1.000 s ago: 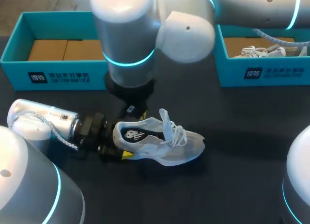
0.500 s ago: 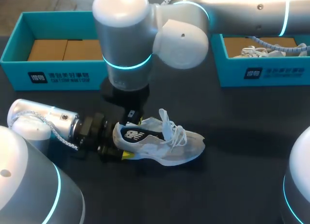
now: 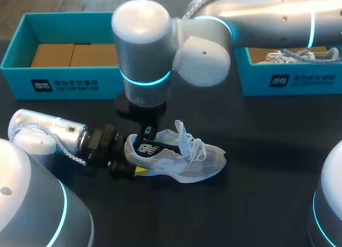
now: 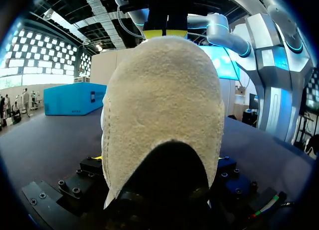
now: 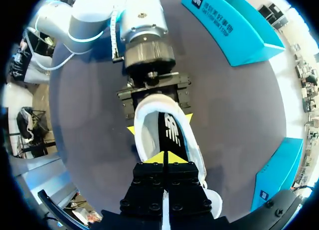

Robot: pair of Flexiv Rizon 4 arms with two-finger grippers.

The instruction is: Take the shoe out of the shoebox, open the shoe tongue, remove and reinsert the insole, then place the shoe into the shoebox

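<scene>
White shoe [image 3: 179, 159] stands on its sole on the dark table [image 3: 256, 204], heel in the left gripper [image 3: 128, 164], toe pointing straight away from it. That gripper lies low along the table and is clamped on the heel: the right wrist view shows one yellow tip on each side of the heel, both touching it. In the left wrist view the suede heel [image 4: 164, 105] sits between the fingers and hides nearly everything ahead.

The right arm comes in from the right, past the middle, and its gripper [image 5: 164, 158] hangs upright over the shoe's opening, just ahead of the left gripper. Its two yellow tips are pressed together with only a thin seam between them. I cannot tell whether they pinch anything. Right under and just beyond those tips the black insole [image 5: 172, 130] lies flat inside the shoe. The tongue and laces [image 3: 184, 134] stand up beside the right gripper, on its toe side.

A teal box [image 3: 64, 84] sits well beyond the left gripper, and another box [image 3: 299, 81] well off on the toe side, with a second shoe [image 3: 288, 55] in it.
</scene>
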